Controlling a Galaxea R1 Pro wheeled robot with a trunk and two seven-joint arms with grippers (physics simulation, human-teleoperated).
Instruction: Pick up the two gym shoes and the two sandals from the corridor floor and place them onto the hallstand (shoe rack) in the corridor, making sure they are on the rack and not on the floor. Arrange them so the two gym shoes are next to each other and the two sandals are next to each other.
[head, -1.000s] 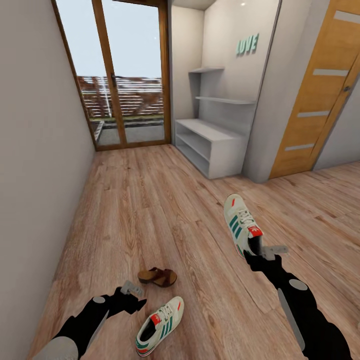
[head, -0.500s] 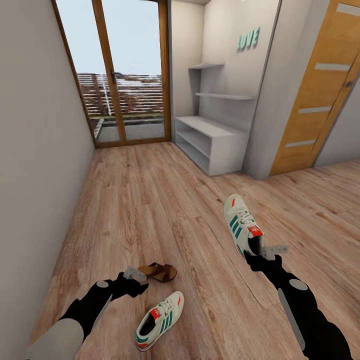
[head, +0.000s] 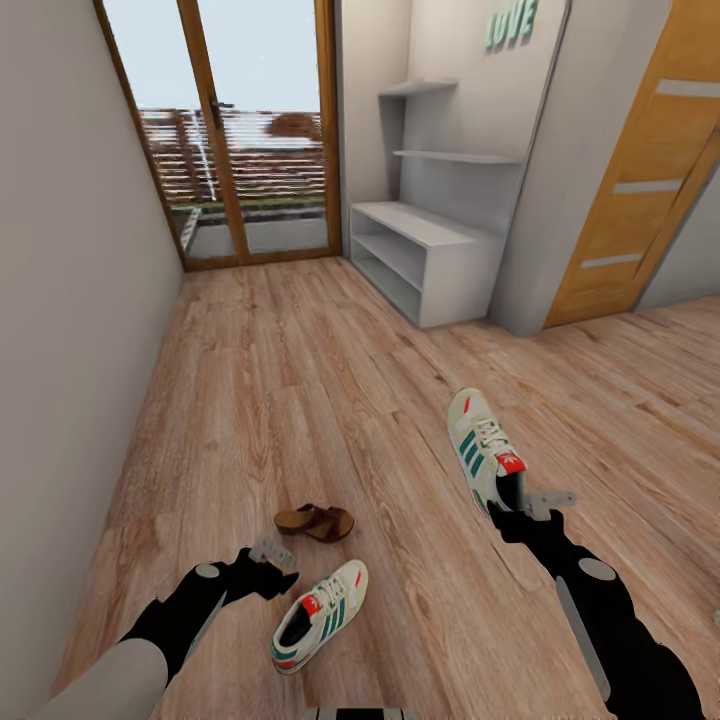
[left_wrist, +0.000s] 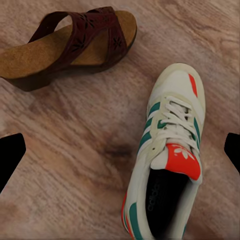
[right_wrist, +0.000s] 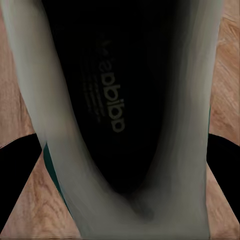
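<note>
Gym shoe (head: 320, 616) lay at three o'clock of wide-open, empty left gripper (head: 268, 556), long axis toward one o'clock; right gripper (head: 530, 500) clamped other shoe's (head: 483, 448) heel.

Two cream-white gym shoes, one at five o'clock (head: 484, 450) and one at six (head: 320, 617), carry teal-green stripes and red-orange tongue labels, the sandal (head: 315, 522) is dark brown with a tan footbed, and the corridor floor (head: 300, 400) is light brown wood-grain plank.
</note>
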